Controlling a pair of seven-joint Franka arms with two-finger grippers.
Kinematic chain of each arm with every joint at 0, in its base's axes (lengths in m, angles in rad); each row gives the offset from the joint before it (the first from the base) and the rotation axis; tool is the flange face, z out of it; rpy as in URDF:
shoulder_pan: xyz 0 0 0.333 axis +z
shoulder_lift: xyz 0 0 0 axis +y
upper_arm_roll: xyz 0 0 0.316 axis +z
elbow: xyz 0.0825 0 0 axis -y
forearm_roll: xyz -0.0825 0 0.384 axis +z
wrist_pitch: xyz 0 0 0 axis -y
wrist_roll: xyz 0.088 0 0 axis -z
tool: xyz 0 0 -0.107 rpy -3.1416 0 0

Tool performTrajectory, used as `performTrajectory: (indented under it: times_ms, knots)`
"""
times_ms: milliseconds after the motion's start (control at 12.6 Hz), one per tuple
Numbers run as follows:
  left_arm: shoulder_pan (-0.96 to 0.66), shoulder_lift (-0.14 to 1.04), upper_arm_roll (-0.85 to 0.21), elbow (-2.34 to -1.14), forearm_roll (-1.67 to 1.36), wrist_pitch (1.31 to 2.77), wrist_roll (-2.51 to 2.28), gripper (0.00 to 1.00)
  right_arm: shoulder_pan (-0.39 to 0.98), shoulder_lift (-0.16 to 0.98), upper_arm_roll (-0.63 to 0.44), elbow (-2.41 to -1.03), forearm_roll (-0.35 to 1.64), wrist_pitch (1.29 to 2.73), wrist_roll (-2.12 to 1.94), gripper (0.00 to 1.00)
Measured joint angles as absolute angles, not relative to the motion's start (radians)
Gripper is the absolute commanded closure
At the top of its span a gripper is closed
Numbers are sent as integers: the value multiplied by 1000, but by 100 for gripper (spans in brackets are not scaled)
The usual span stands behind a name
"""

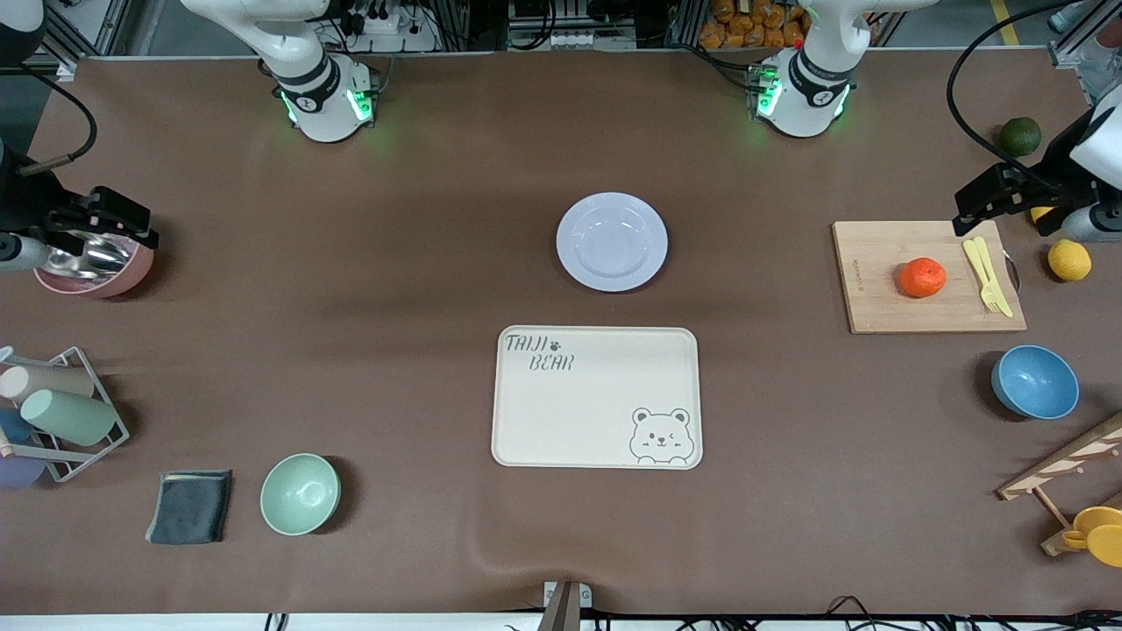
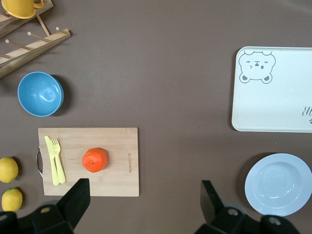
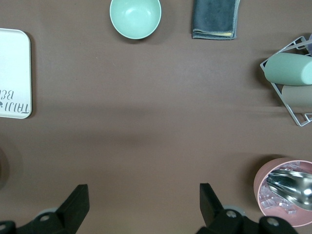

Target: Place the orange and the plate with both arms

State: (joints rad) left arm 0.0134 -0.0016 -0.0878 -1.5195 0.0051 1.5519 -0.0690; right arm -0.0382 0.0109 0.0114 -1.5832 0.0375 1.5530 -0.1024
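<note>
The orange [image 1: 922,277] [image 2: 95,160] lies on a bamboo cutting board [image 1: 877,302] toward the left arm's end of the table. The pale plate [image 1: 611,241] [image 2: 278,184] sits empty at mid-table, just farther from the front camera than the cream bear tray [image 1: 596,394]. My left gripper [image 1: 975,215] [image 2: 145,187] hangs open over the cutting board's edge, apart from the orange, holding nothing. My right gripper [image 1: 114,230] [image 3: 144,191] hangs open over a pink bowl [image 1: 92,267] at the right arm's end, also holding nothing.
A yellow fork and knife [image 1: 986,273] lie on the board beside the orange. Lemons [image 1: 1069,260], a dark green fruit [image 1: 1020,136], a blue bowl [image 1: 1034,381] and a wooden rack [image 1: 1065,469] stand nearby. A cup rack [image 1: 61,412], grey cloth [image 1: 190,506] and green bowl [image 1: 300,493] sit toward the right arm's end.
</note>
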Motion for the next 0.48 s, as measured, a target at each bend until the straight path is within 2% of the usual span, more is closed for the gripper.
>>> performTrajectory:
  times_ms: [478]
  knots:
    - [21, 2, -73, -1530, 21, 1543, -69, 0, -38, 11, 18, -1582, 37, 1553, -102, 0]
